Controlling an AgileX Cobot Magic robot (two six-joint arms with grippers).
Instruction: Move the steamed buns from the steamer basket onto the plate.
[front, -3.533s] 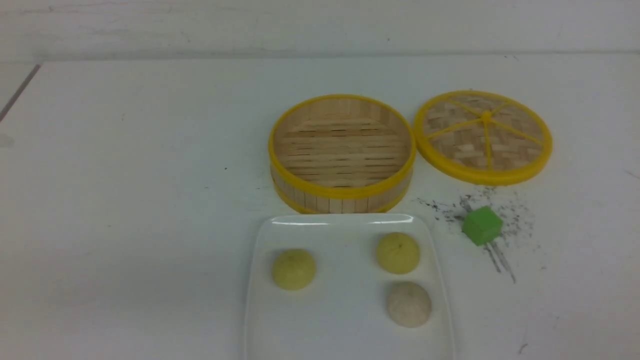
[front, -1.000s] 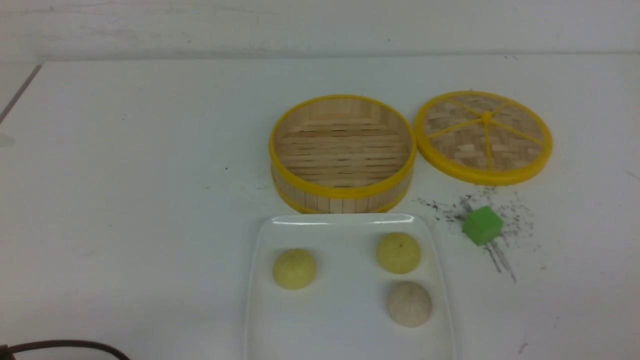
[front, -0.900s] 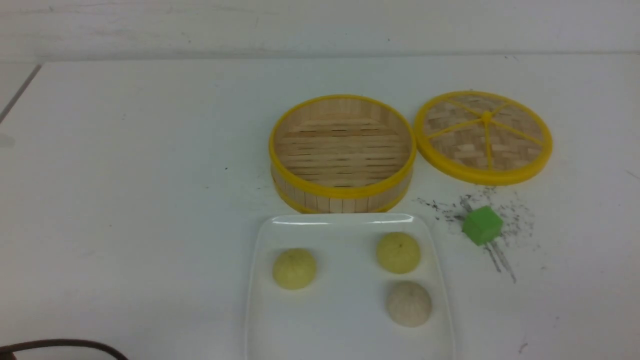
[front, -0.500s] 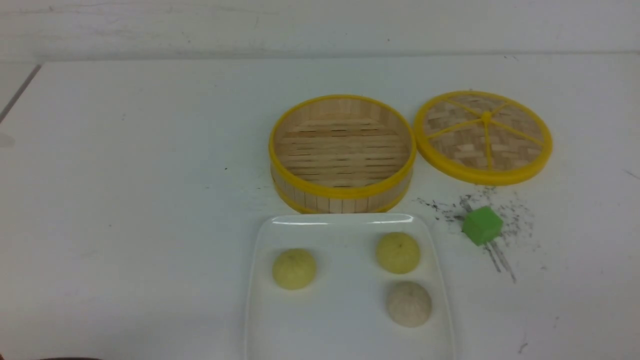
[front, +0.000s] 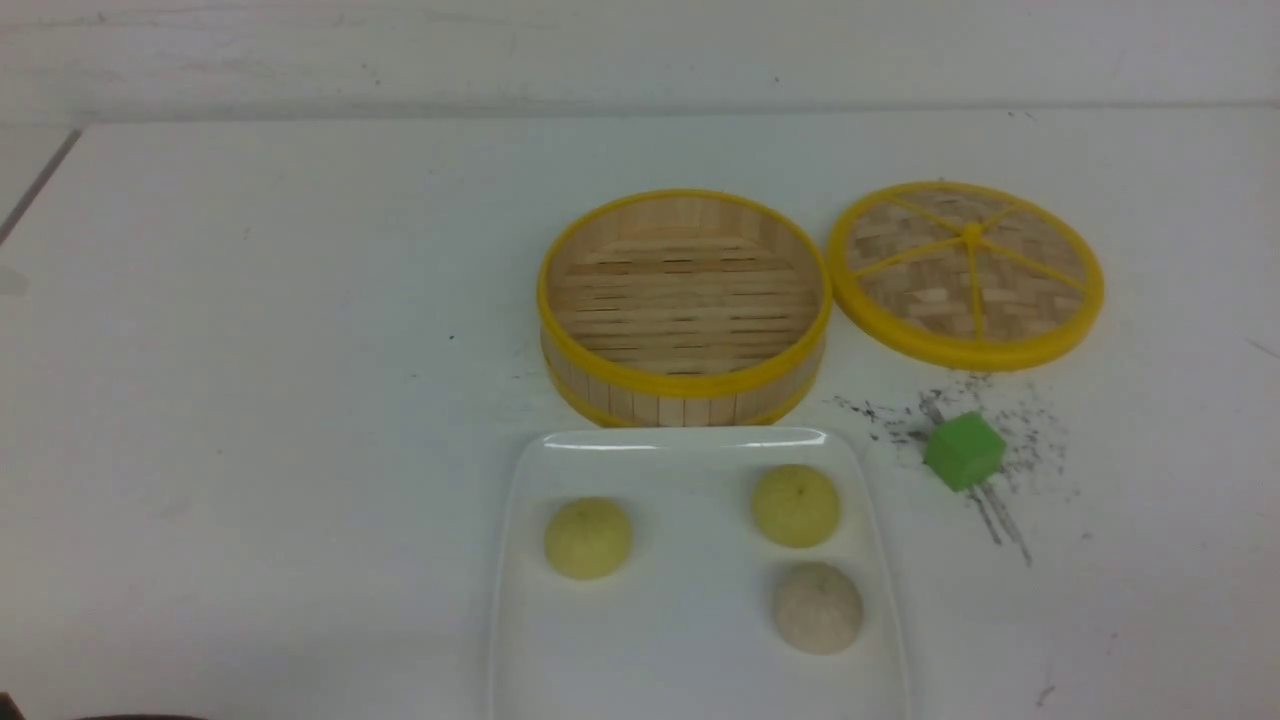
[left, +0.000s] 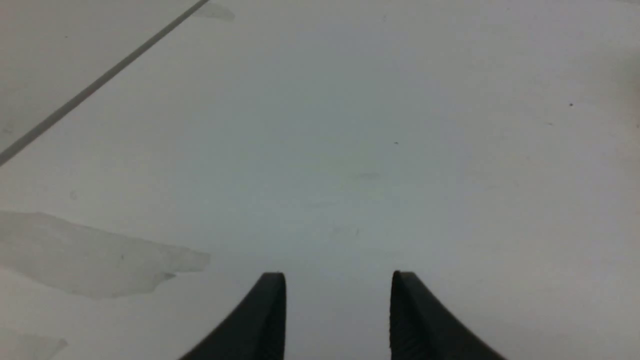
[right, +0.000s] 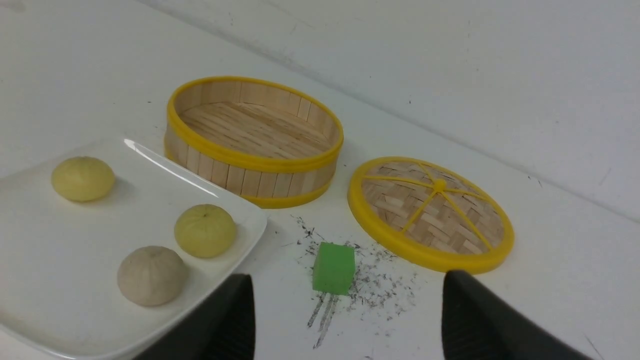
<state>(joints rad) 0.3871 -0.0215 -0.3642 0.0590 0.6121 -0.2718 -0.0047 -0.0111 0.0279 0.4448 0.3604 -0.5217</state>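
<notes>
Three steamed buns lie on the white plate (front: 690, 660): a yellow-green bun (front: 588, 538) at its left, a yellow-green bun (front: 796, 505) at its right, and an off-white bun (front: 818, 607) nearer me. The steamer basket (front: 685, 385) stands empty just behind the plate. The right wrist view shows the plate (right: 45, 280), its buns (right: 205, 230) and the basket (right: 252, 162). My right gripper (right: 345, 295) is open and empty, near the plate's corner. My left gripper (left: 337, 280) is open and empty over bare table. Neither gripper shows in the front view.
The flat woven lid (front: 966, 272) lies right of the basket. A green cube (front: 964, 451) sits on dark scuff marks right of the plate, and shows in the right wrist view (right: 334, 267). A dark seam (left: 100, 85) crosses the table in the left wrist view.
A dark cable that showed at the front view's lower left corner a second ago has slid almost out of frame. Buns, plate, basket, lid and cube have not moved.
</notes>
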